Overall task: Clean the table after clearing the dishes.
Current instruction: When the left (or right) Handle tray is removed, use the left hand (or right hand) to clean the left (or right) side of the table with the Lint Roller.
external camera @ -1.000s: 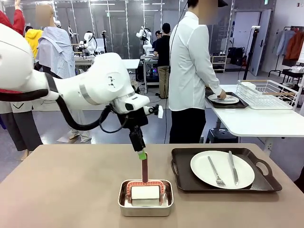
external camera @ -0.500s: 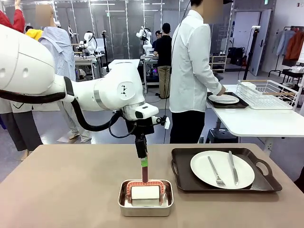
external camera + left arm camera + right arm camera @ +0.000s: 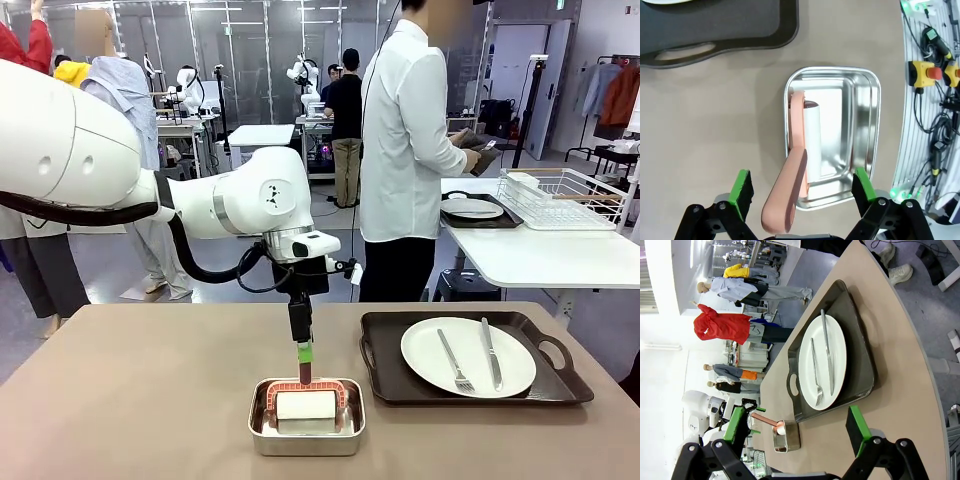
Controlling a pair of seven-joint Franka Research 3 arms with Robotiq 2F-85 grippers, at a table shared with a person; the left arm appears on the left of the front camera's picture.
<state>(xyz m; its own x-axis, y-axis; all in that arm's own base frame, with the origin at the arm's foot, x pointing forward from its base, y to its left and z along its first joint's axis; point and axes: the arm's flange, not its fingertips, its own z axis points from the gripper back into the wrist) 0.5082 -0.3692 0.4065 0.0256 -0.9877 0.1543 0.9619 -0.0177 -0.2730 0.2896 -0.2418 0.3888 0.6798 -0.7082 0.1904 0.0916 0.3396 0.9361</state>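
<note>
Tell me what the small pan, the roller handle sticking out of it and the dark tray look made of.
Small pan: metal, likely steel; bright mirror-like walls with reflections.
Roller handle: matte salmon-pink, smooth, moulded; probably plastic or silicone, cannot tell which.
Dark tray: dull, low sheen, moulded cut-out handles; likely plastic.

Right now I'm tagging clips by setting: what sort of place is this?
Probably a robotics lab staged for dish clearing: a white robot arm reaches over the table, emergency-stop buttons and cables sit beside it, and a dish rack stands on a white side table.
</note>
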